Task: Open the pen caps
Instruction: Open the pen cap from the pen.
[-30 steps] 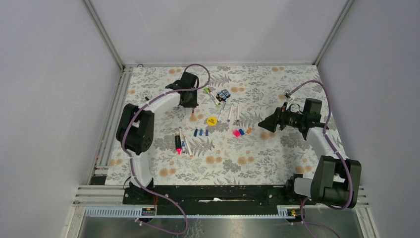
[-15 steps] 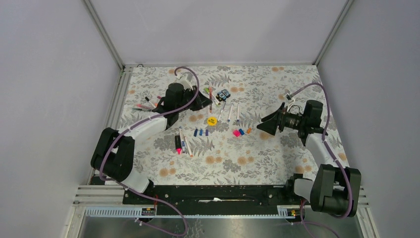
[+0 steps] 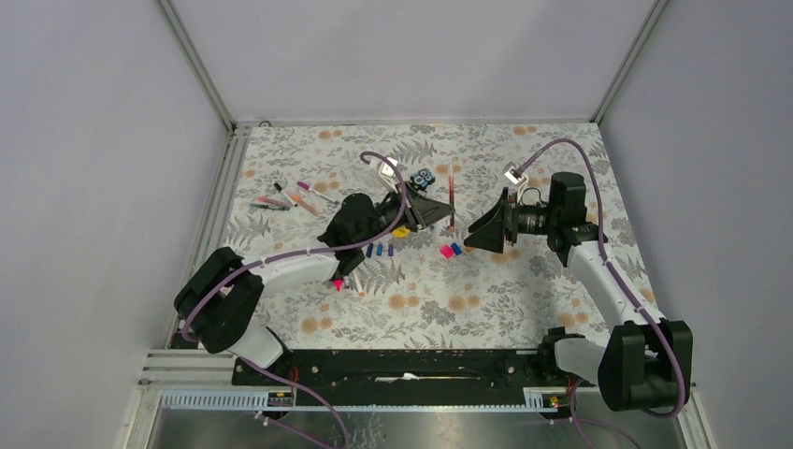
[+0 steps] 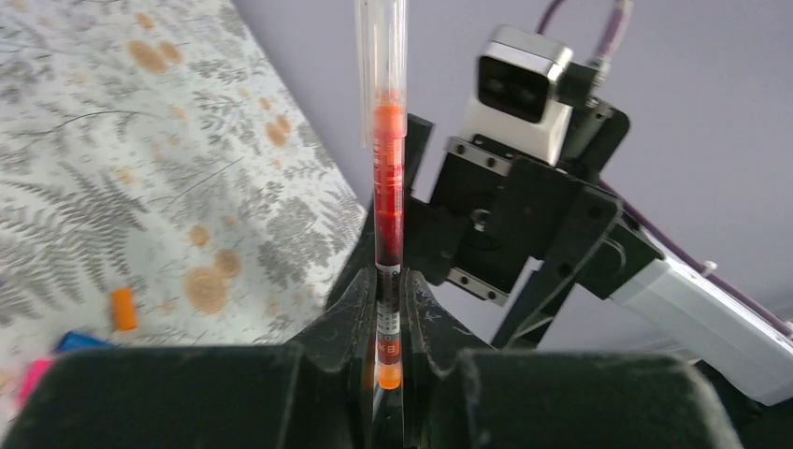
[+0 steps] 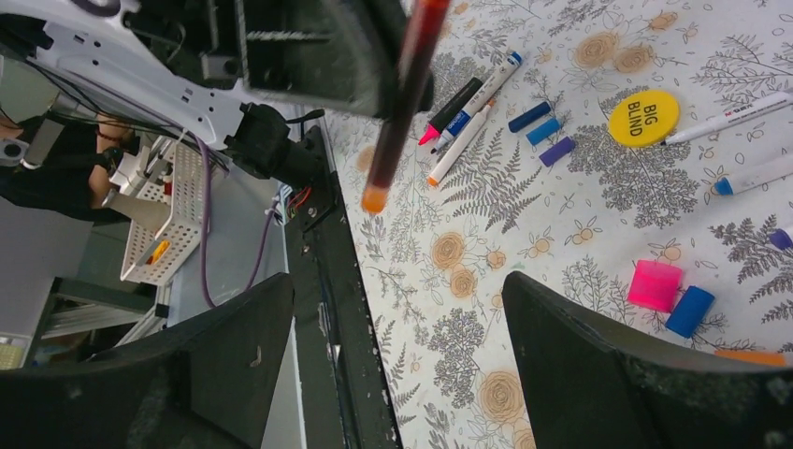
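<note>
My left gripper [image 3: 438, 214] is shut on a thin red-orange pen [image 3: 452, 200] and holds it above the middle of the table. In the left wrist view the pen [image 4: 388, 187] runs up from between the jaws of the gripper [image 4: 390, 309] to a clear cap [image 4: 382, 65]. My right gripper [image 3: 470, 230] stands open just right of the pen, pointing at it. From the right wrist, the pen [image 5: 402, 103] hangs ahead of the wide-open right gripper [image 5: 397, 281]. Loose pen caps lie on the cloth: pink [image 5: 655, 285], blue [image 5: 692, 311], purple [image 5: 557, 151].
A yellow disc [image 5: 643, 117] lies among more pens [image 5: 468, 122] and a pink-and-black highlighter [image 5: 449, 110]. Several pens [image 3: 290, 198] lie at the back left. A black-and-blue block [image 3: 424, 178] sits behind the left gripper. The table's black front rail [image 5: 327, 281] runs below.
The left arm has swung from the back left to the middle, carrying the red-orange pen to the right. The right gripper has moved left toward it, still open.
</note>
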Controlling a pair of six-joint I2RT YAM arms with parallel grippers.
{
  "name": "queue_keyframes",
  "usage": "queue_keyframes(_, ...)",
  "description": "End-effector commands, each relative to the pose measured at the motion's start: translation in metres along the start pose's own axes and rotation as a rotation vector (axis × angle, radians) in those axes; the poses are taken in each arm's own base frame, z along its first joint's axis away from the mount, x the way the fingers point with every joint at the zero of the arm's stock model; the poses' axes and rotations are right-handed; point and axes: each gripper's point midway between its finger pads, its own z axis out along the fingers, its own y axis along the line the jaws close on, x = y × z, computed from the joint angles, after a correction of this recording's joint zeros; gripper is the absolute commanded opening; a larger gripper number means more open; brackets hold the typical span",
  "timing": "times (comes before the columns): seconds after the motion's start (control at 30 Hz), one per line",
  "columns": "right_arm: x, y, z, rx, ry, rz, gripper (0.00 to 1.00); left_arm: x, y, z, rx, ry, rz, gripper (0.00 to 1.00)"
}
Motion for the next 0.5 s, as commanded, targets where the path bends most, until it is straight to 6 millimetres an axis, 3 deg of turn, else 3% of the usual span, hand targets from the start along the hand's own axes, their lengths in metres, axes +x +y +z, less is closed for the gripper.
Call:
queue_keyframes(0.0,-0.019,0.012,0.0,-0.006,-0.044,0.046,0.88,-0.011,-0.039,0.012,0.131,-0.106,0.003,0.0)
queue_keyframes(0.23,-0.021,0.021,0.003,-0.085,-0.084,0.137,0.83,0.009,-0.046,0.028,0.137,-0.096,-0.008,0.0)
queue_keyframes(0.47,-0.016,0.015,0.005,-0.072,-0.078,0.178,0.65,0.015,-0.048,0.034,0.138,-0.091,-0.006,0.0)
